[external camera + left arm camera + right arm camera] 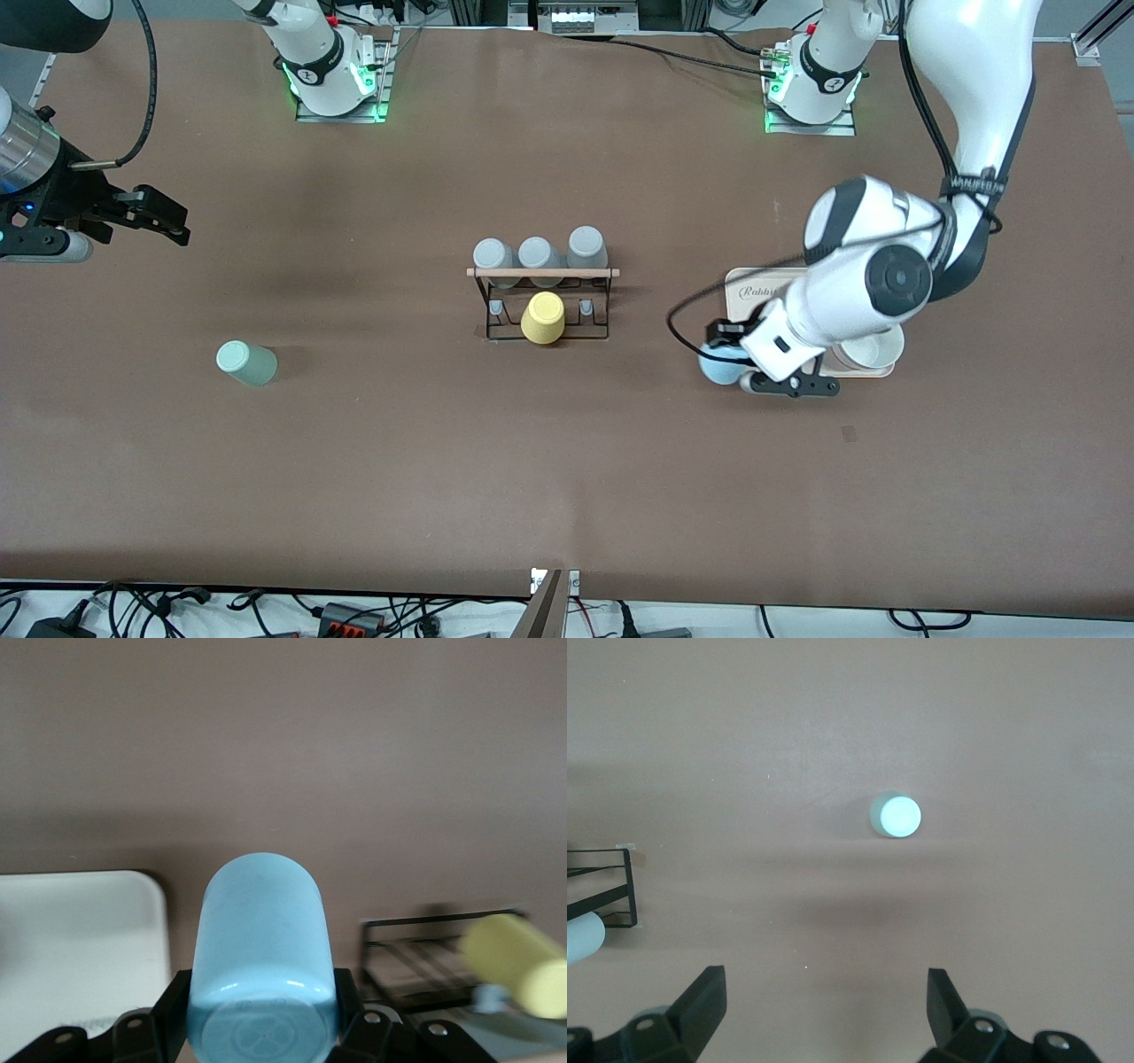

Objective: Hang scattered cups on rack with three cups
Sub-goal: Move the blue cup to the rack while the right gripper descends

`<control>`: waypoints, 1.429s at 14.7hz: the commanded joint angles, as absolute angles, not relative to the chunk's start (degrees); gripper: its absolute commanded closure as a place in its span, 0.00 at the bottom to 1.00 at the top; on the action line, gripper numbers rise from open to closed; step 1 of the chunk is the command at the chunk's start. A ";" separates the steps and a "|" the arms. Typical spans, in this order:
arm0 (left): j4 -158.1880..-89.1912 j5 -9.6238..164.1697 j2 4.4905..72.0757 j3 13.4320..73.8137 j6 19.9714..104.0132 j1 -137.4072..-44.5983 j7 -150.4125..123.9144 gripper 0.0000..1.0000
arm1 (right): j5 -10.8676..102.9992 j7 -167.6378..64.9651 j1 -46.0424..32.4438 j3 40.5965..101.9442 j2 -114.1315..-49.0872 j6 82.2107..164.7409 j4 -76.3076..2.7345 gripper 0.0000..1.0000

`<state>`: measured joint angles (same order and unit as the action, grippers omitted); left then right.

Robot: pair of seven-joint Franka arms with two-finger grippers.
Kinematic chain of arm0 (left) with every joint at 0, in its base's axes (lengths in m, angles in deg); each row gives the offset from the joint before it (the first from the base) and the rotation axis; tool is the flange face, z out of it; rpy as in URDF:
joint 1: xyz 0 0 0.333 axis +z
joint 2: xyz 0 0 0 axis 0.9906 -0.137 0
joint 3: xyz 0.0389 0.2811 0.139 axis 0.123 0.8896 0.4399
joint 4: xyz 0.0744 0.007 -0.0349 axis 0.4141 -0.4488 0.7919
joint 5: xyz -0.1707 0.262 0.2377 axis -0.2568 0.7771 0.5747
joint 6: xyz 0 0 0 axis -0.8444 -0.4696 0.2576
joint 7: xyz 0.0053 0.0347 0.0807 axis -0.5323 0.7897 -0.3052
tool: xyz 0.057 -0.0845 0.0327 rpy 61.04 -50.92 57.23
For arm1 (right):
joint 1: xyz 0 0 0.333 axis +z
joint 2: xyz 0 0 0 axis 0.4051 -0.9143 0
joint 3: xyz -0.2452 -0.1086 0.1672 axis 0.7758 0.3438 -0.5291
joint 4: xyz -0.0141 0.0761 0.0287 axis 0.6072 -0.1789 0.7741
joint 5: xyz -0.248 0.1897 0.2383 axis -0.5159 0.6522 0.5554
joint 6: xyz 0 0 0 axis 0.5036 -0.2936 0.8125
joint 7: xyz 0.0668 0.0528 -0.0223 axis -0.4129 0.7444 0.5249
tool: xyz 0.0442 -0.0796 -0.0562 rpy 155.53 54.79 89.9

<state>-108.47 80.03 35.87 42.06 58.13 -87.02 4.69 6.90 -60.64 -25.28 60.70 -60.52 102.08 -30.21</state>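
At lower right of centre in the front view, the left gripper (742, 361) is clamped on the blue cup (722, 363), which is held in the air above the edge of the cream tray (753, 288) nearest the rack. The left wrist view shows the blue cup (261, 970) lying sideways between the black fingers (173, 1010), its base turned to the camera; it is clear of the counter (567, 478). A corner of the tray (80, 948) fills the lower left of that frame, and the yellow cup (518, 966) shows blurred at its right edge.

At the centre of the front view stands the black wire rack (544, 301) with its wooden rod (542, 273) across the top. Three grey cups (538, 257) hang in a row along the upper side of the rod, and the yellow cup (543, 319) sits on a peg in the row nearer the front camera.

The green cup (247, 362) rests alone on the counter at the lower left of the front view, toward the right arm's end and well apart from the rack. In the right wrist view it (897, 815) appears just above centre.

The right gripper (151, 217) waits at the left edge of the front view, over bare counter, its fingers (700, 1001) spread wide apart and holding nothing.
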 commanded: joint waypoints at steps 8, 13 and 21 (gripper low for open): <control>-101.58 77.48 30.25 40.68 56.01 -98.91 29.26 0.97 | 2.45 -59.80 -27.93 60.46 -74.91 112.07 -33.21 0.00; -101.50 77.39 28.31 40.68 57.68 -99.44 29.26 0.94 | 0.52 -55.50 -30.83 60.46 -85.37 124.03 -33.30 0.00; -101.50 78.62 24.88 40.68 60.67 -100.94 29.26 0.83 | 0.69 -52.24 -32.69 60.37 -90.22 132.48 -36.55 0.00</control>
<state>-103.29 77.69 25.87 40.31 60.78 -99.85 29.00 1.20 -53.24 -32.02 61.12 -90.44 130.41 -34.98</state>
